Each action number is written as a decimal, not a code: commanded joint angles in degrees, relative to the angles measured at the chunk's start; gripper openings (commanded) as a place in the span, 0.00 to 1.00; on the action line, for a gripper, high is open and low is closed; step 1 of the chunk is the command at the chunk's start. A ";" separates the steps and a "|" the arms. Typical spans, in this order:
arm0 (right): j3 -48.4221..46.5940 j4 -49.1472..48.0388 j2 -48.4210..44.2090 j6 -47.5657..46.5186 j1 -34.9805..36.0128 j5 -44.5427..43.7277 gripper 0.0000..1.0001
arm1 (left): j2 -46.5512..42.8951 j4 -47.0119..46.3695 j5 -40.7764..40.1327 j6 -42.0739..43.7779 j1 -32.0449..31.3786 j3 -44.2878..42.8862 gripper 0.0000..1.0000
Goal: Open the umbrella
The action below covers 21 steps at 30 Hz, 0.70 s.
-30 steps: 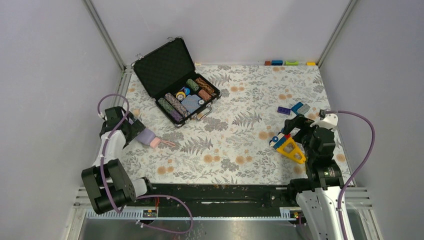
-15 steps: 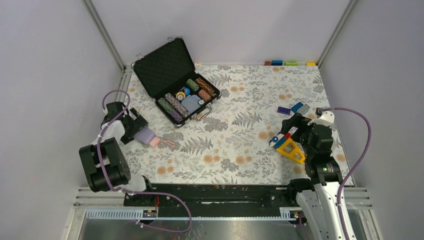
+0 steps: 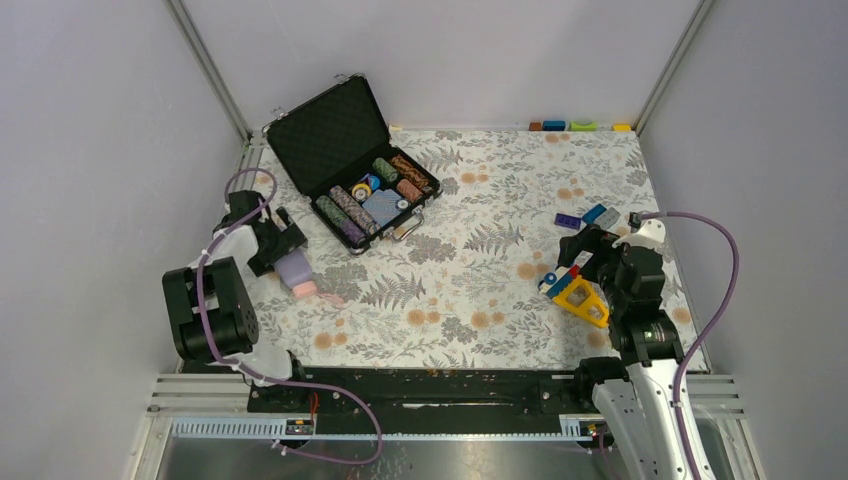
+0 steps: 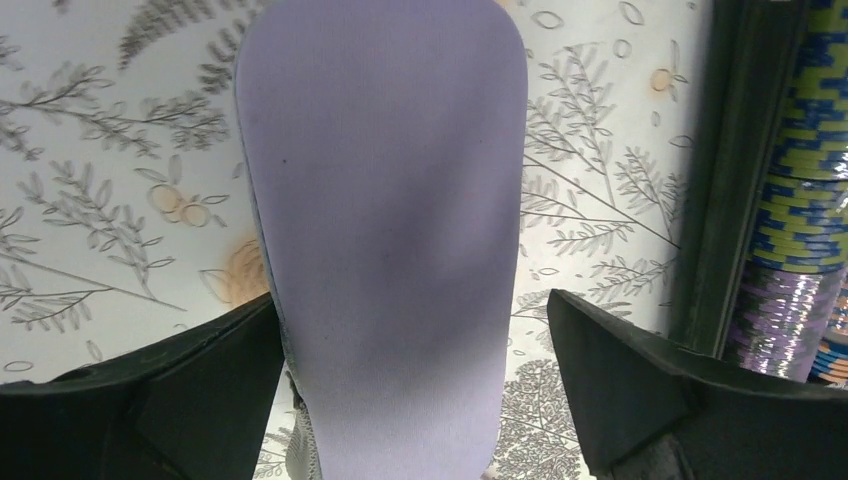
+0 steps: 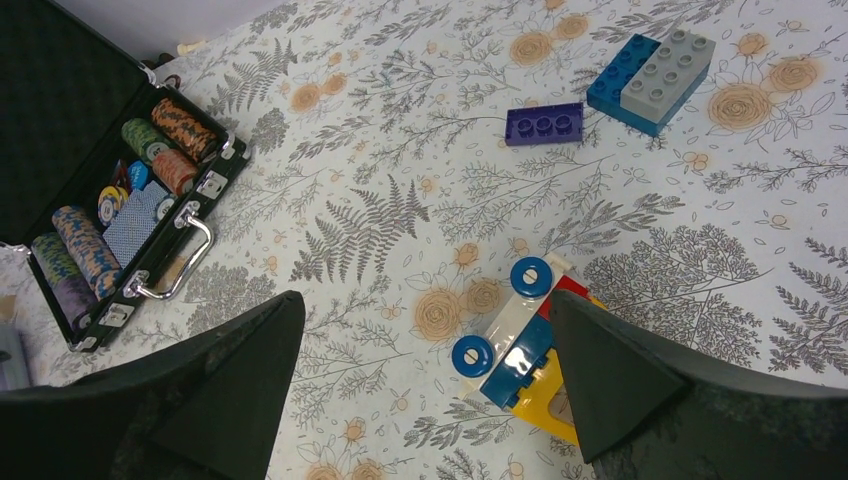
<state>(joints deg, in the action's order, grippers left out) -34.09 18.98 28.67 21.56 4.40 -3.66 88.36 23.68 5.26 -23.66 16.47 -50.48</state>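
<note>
At mid-left of the top view, straddles the sleeved umbrella point(image 3: 303, 288) on the surface point(image 3: 470, 295) with left hand point(image 4: 415, 335) wide open, probably to grip the sleeve point(image 4: 385, 200); parks right hand point(image 5: 422, 320) open, empty, far right.

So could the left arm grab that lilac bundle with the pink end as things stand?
Probably yes. The left arm has its jaws wide open on either side of the lilac sleeve, with nothing between them and it. The chip case lies off to one side.
</note>
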 commanded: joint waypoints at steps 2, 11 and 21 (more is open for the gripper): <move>-0.19 -2.32 -0.37 0.10 0.34 2.60 1.00 | 1.81 2.65 -4.44 2.41 -3.93 -4.24 0.99; -0.26 -2.06 -0.96 -0.03 0.34 3.05 1.00 | 5.93 6.74 -8.34 4.62 -4.34 -7.26 0.90; 0.21 -6.44 1.30 -0.34 0.48 11.11 1.00 | 4.81 7.17 -5.59 4.55 -4.42 -8.01 0.38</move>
<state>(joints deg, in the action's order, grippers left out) -33.98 17.78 28.67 21.54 4.45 0.82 94.83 31.20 -0.45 -19.49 11.99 -57.01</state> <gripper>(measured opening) 0.994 0.532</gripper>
